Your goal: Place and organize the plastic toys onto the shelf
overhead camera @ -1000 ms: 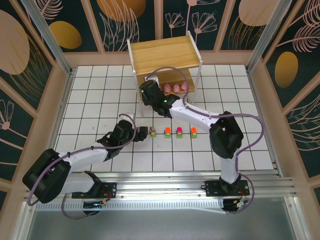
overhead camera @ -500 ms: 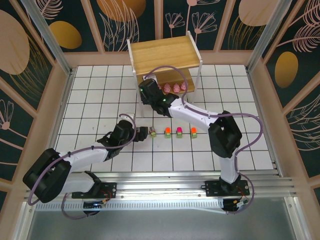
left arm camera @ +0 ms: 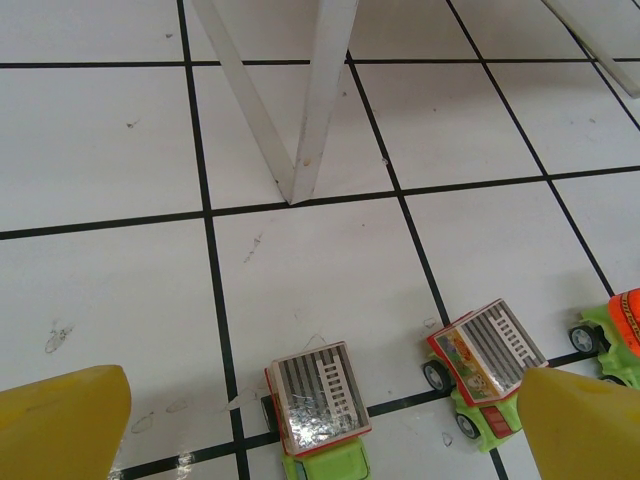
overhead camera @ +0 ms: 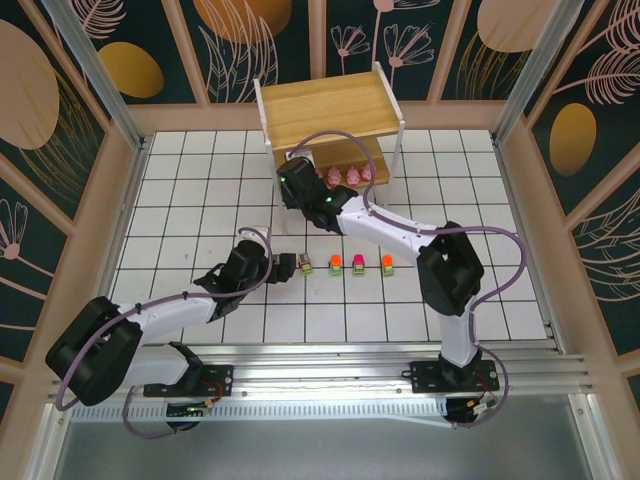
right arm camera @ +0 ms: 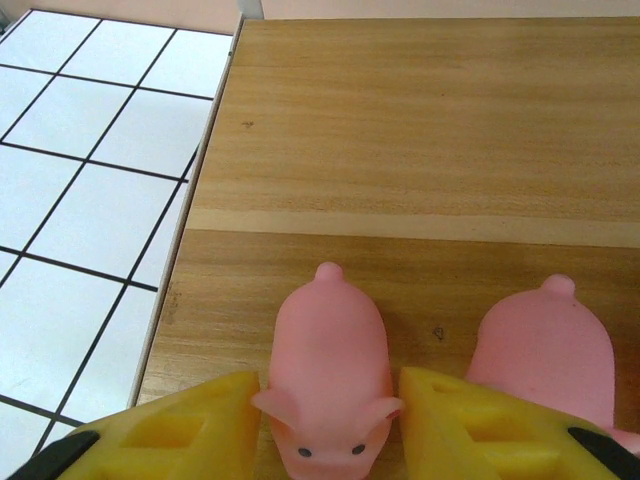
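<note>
While the right end effector (right arm camera: 328, 392) straddles a pig (right arm camera: 328, 345) on the shelf (right arm camera: 420, 130) — clamped or loose, we cannot tell — retreating could topple it.

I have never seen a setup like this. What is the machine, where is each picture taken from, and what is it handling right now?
It is two white robot arms bolted to the near edge of a tiled table, each ending in a two-finger pincer. The overhead picture looks down from behind them; the other two come from cameras on the wrists. The left pincer is open, hovering by a row of green toy vehicles on the table. The right pincer reaches onto the lower board of the wooden shelf, its yellow fingers either side of a pink pig; whether it grips is unclear. Another pig stands beside it.
</note>
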You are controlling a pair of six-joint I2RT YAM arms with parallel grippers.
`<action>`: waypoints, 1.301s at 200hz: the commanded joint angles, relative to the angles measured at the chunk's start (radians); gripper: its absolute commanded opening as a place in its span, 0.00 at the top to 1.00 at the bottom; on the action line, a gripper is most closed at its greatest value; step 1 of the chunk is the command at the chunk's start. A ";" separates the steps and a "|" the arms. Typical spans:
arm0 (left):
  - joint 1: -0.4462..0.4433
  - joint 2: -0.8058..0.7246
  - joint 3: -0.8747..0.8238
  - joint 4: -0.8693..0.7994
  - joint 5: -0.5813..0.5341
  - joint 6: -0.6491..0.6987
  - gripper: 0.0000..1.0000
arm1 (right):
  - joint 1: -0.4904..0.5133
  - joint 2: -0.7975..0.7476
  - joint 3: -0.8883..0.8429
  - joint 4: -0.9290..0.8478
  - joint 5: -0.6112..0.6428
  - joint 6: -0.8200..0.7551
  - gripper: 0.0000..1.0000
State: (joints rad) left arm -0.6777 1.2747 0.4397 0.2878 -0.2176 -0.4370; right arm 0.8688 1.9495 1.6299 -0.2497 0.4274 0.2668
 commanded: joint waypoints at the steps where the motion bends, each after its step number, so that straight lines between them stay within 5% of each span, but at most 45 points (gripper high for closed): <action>1: 0.002 -0.008 0.021 0.015 -0.006 0.014 0.01 | 0.016 -0.043 0.019 -0.028 0.040 -0.015 0.58; 92: 0.001 -0.011 0.016 0.024 0.005 0.018 0.01 | 0.055 -0.209 -0.174 -0.020 0.097 0.024 0.58; 175: -0.003 -0.082 -0.030 0.094 0.088 0.043 0.01 | 0.092 -0.516 -0.483 -0.115 0.156 0.143 0.55; 260: -0.167 0.030 0.058 0.062 -0.036 0.089 0.01 | 0.054 -0.744 -0.742 -0.232 0.149 0.286 0.45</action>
State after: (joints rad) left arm -0.8204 1.2675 0.4496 0.3470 -0.2138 -0.3668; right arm 0.9421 1.2537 0.9398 -0.4294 0.5636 0.4850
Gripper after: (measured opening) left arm 0.988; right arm 0.539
